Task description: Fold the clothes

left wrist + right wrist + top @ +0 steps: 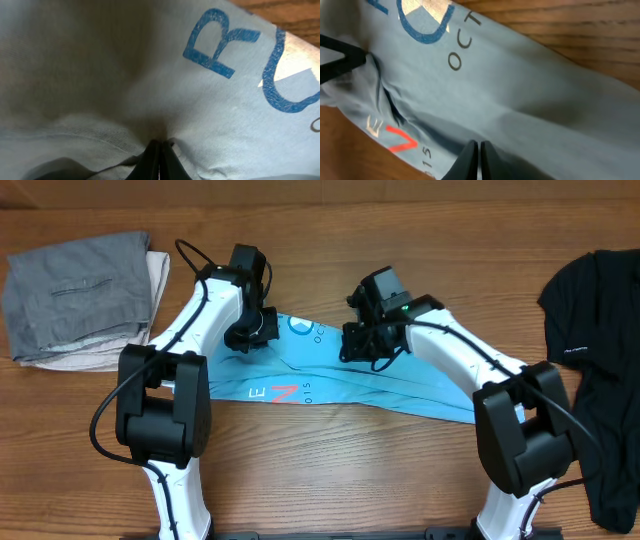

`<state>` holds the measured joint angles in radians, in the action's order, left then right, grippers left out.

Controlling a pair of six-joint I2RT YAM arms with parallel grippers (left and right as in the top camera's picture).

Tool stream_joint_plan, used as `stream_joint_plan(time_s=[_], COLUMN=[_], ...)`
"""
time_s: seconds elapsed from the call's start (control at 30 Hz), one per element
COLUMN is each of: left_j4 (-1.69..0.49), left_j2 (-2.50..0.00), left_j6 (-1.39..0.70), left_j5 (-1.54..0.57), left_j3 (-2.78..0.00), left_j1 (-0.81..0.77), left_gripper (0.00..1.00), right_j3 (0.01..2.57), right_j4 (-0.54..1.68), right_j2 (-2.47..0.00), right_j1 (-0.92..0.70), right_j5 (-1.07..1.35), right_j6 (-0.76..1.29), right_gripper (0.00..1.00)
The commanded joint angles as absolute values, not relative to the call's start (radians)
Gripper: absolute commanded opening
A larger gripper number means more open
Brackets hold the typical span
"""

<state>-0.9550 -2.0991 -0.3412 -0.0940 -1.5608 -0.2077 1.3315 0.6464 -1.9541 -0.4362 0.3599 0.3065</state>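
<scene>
Wood-grain counter (pixel 330 480) fills my overhead view, and the light blue T-shirt (pixel 340 385) lies across its middle as a long, narrow band that slopes down toward the right arm's base. A grey folded pile (pixel 75 290) sits at the far left corner and a black garment (pixel 600 320) is heaped at the right edge, both well apart from the shirt.

Both arms reach to the band's far edge. The left gripper (pixel 160 147) has its jaws pressed together on the cloth beside the blue logo, and wrinkles run into the tips, so I read that as a firm pinch. The right gripper (pixel 475 147) also has its jaws closed. A crease leads to their tips, but I judge they are above the shirt, holding nothing. The left gripper's single hold on the edge makes sense for lifting that edge and carrying it over for the next fold.

Much is hidden from me. The arms cover the shirt's left end and part of its far edge. I cannot make out the sleeves or collar, the print is only fragments, and both wrist views cut off the jaws' lower parts.
</scene>
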Motion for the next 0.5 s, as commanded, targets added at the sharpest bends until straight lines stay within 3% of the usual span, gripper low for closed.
stream_joint_plan(time_s=[0.0, 0.47], left_j4=[-0.95, -0.976], left_j2=[-2.106, -2.076], left_j6=[-0.354, -0.337], left_j5=[-0.097, -0.129], left_j3=[-1.553, -1.61], left_j1=[-0.206, -0.203], left_gripper=[0.05, 0.04], right_j3=[1.287, 1.227], right_j4=[0.584, 0.574], right_j2=[-1.942, -1.943], right_j1=[-0.466, -0.535], right_j5=[0.33, 0.33], right_j6=[0.408, 0.446], right_gripper=[0.08, 0.08])
